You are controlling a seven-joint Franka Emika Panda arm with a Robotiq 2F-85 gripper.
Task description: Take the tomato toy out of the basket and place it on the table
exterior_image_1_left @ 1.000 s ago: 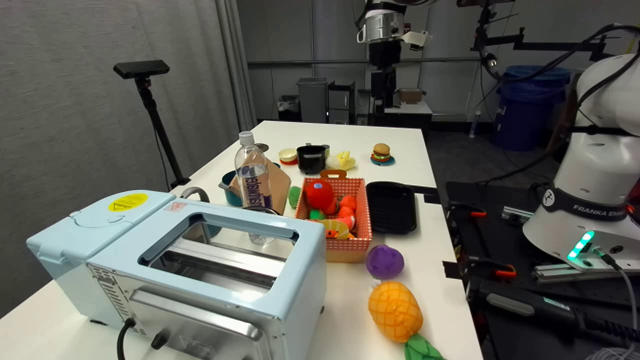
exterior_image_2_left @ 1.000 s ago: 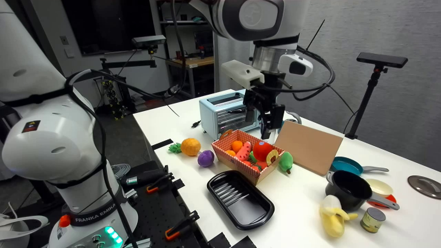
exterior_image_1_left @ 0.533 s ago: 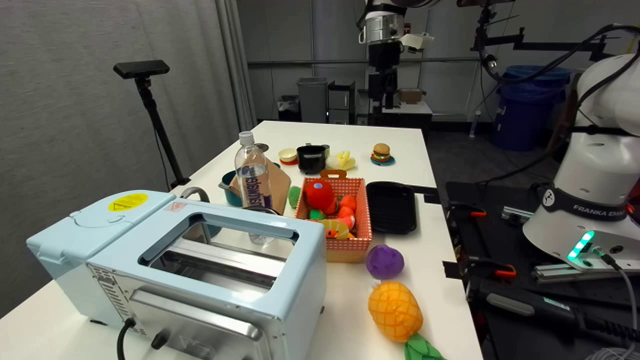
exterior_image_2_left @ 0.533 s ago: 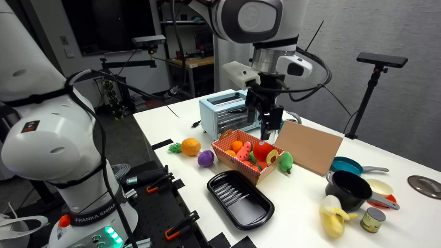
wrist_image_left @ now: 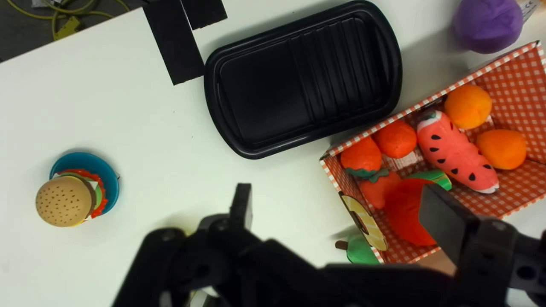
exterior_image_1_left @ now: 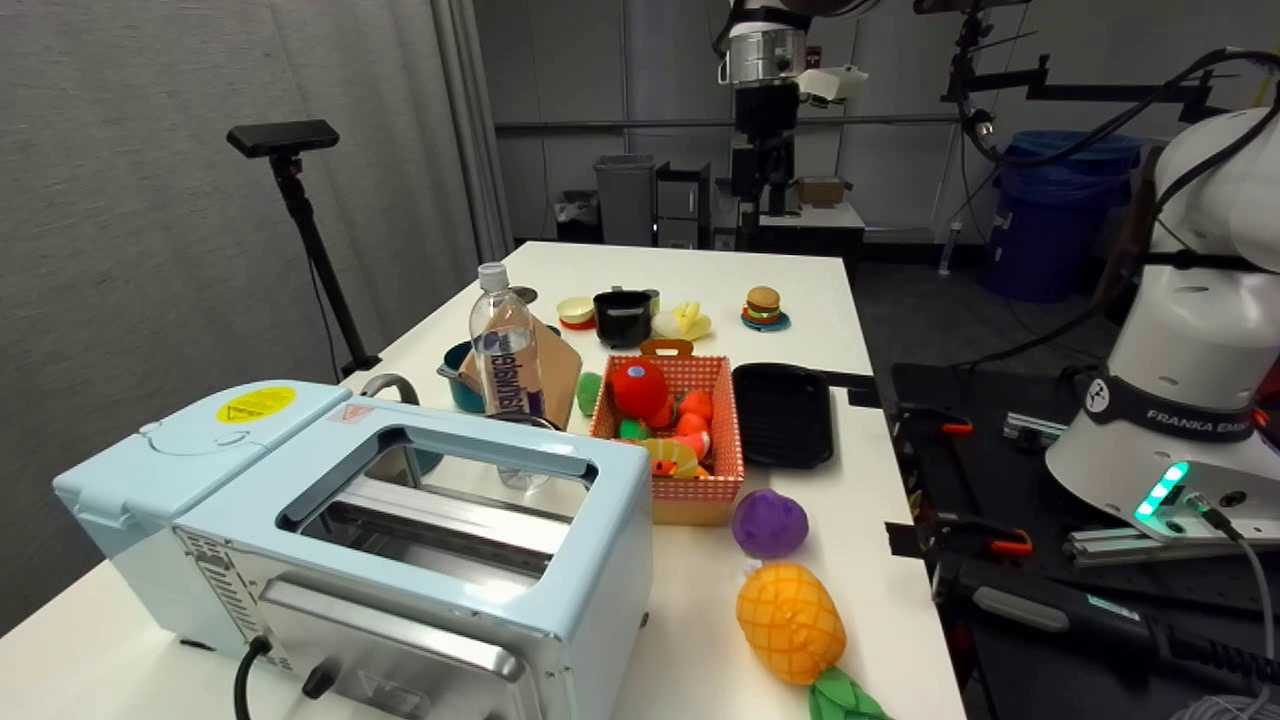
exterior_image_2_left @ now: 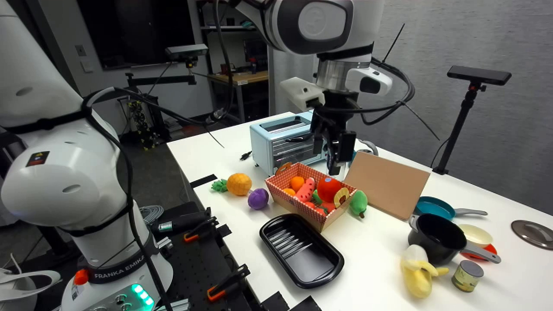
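The tomato toy is a glossy red ball in the orange-red checked basket. It shows in both exterior views [exterior_image_1_left: 638, 390] [exterior_image_2_left: 327, 190] and in the wrist view [wrist_image_left: 403, 213], where my right-hand finger covers part of it. The basket [exterior_image_1_left: 700, 490] stands on the white table [exterior_image_1_left: 690, 610]; it also shows in an exterior view [exterior_image_2_left: 293, 206] and in the wrist view [wrist_image_left: 522, 87]. My gripper [exterior_image_2_left: 326, 157] is open and empty, raised above the basket. In the wrist view my gripper [wrist_image_left: 339, 204] spans the basket's end, with one finger over bare table.
Other toys share the basket, including a watermelon slice [wrist_image_left: 456, 153]. A black tray [exterior_image_2_left: 302, 250], a purple toy [exterior_image_2_left: 258, 198] and a green toy [exterior_image_2_left: 358, 203] lie close to it. The toaster oven [exterior_image_2_left: 281, 142] and a tan board [exterior_image_2_left: 386, 183] stand beyond it.
My gripper has shifted and turned slightly in the exterior views and stays open. The basket and the toys have not moved.
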